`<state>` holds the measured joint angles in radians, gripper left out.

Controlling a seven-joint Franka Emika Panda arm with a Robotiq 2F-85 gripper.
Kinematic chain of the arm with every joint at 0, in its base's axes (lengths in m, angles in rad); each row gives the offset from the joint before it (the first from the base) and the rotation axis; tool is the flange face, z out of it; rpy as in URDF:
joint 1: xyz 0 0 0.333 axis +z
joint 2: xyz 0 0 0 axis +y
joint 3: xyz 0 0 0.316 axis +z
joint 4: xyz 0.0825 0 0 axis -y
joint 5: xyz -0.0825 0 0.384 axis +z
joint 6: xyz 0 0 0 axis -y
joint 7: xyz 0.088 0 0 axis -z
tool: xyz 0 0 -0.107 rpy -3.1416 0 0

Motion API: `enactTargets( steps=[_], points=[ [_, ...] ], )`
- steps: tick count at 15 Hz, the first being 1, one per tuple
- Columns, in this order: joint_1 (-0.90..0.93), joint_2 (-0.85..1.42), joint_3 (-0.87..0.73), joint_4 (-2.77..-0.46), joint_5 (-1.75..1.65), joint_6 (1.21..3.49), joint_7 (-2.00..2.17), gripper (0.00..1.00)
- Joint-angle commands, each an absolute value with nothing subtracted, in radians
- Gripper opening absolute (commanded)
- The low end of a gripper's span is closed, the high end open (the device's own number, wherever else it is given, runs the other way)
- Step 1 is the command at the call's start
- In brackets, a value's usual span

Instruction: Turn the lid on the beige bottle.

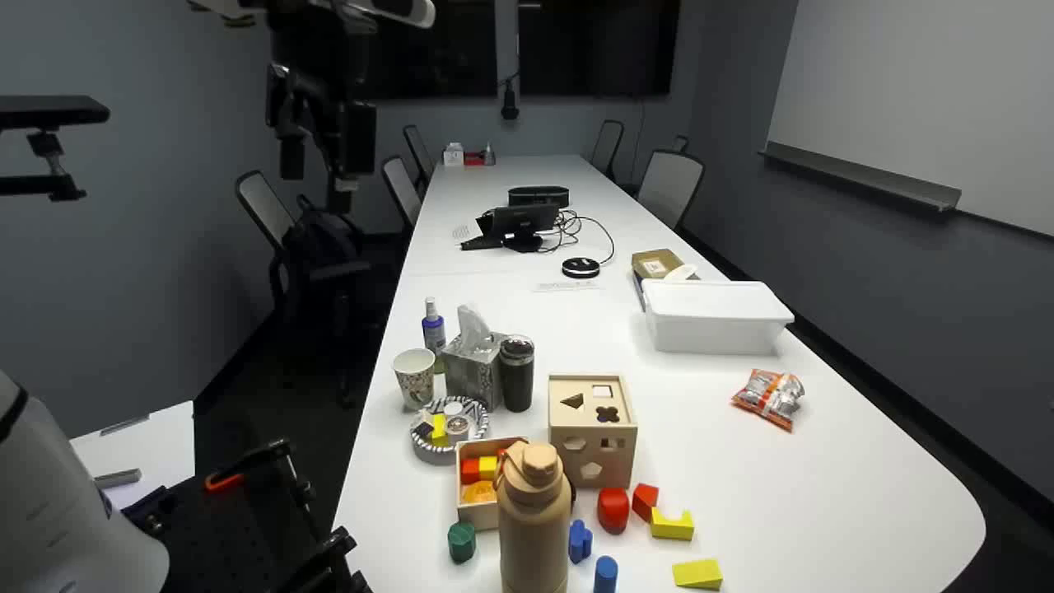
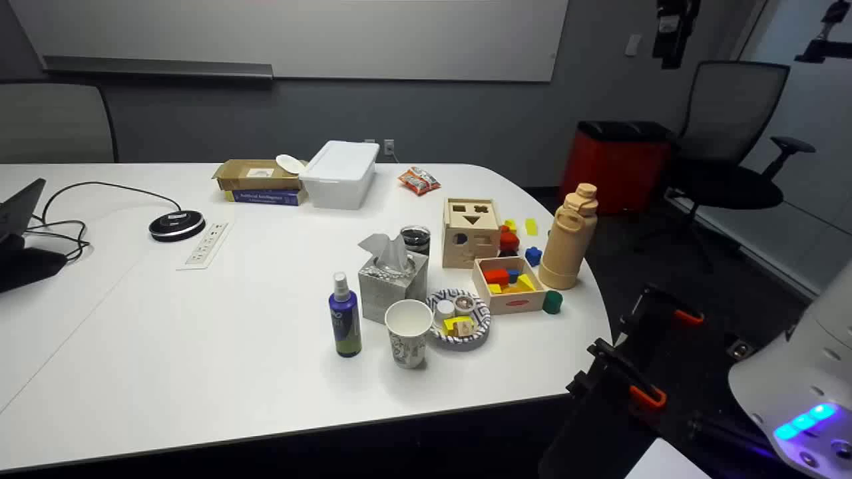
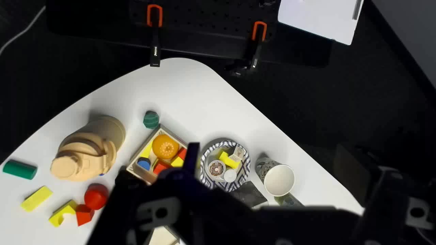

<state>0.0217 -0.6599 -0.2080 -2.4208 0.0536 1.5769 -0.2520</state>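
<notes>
The beige bottle (image 1: 535,539) stands upright near the table's end, with a handle on its side; it also shows in an exterior view (image 2: 568,249) and in the wrist view (image 3: 102,131). Its lid (image 1: 541,458) sits on top; it also shows in an exterior view (image 2: 586,191) and at the left of the wrist view (image 3: 64,166). My gripper (image 1: 317,179) hangs high above the table, well away from the bottle. It is partly cut off at the top of an exterior view (image 2: 672,53). In the wrist view its fingers (image 3: 267,149) are wide apart with nothing between them.
Beside the bottle are a small wooden tray (image 2: 509,304) of blocks, the shape-sorter box (image 1: 593,449) and several loose blocks. A patterned bowl (image 3: 203,166), paper cup (image 2: 407,339), tissue box (image 2: 393,286), dark tumbler (image 1: 517,379) and spray bottle (image 2: 345,322) stand nearby. A white bin (image 1: 716,325) is farther off.
</notes>
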Motion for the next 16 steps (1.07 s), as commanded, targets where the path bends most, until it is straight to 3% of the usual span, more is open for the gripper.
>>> enactTargets(
  steps=[1,8,16],
  points=[
    [-0.002,-0.656,-0.190,-2.419,0.063,1.575,-0.264,1.00],
    [-0.014,-0.636,-0.197,-2.433,0.039,1.625,-0.270,1.00],
    [-0.090,-0.439,-0.296,-2.555,-0.027,2.020,-0.405,1.00]
  ],
)
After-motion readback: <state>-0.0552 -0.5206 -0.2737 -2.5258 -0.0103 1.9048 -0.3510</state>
